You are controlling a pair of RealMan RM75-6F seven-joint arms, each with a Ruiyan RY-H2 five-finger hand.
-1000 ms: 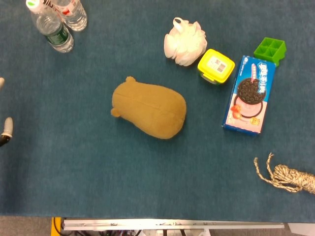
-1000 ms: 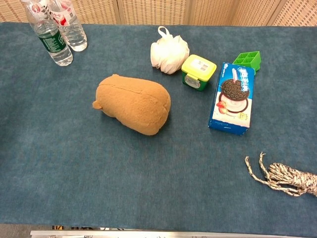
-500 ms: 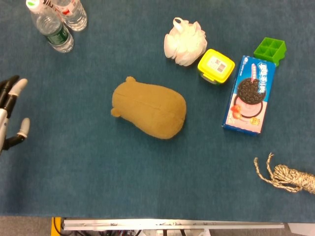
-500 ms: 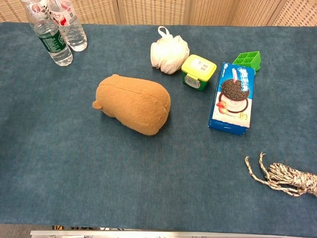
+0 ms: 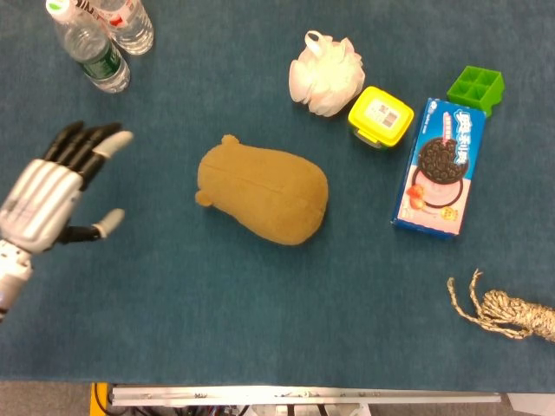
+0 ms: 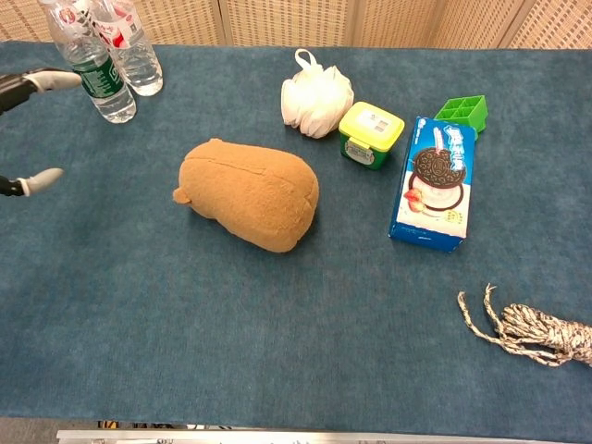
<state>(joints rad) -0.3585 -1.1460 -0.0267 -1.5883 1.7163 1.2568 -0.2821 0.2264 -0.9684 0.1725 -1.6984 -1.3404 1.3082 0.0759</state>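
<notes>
The left hand (image 5: 43, 204) is out over the left side of the table (image 5: 173, 329), palm down, fingers (image 5: 91, 147) stretched out and spread with the thumb sticking off to the side, nothing in it at all. It's pointing roughly toward the brown plush toy (image 5: 264, 192), which lies on its side near the middle of the blue cloth, and there's a clear gap between the fingertips and the plush, so no contact. In the chest view you only catch a couple of fingertips (image 6: 46, 81) poking in at the left edge, one of them right in front of the bottles. Speaking of which, two water bottles (image 5: 95, 39) stand close together in the far left corner, the green-labelled one nearer the hand, the red-labelled one behind it. Over on the far side past the plush there's a white bath pouf (image 5: 325, 74), and just beside that a little yellow-lidded container (image 5: 380, 117) with a green body. Next to it lies a blue cookie box (image 5: 440, 166) flat on its back, and a green ice cube tray (image 5: 475, 88) sits just beyond the box's far end. Down at the near right there's a bundle of frayed rope (image 5: 507, 312) trailing off the edge of the frame. Can't see the right hand anywhere in either view.
</notes>
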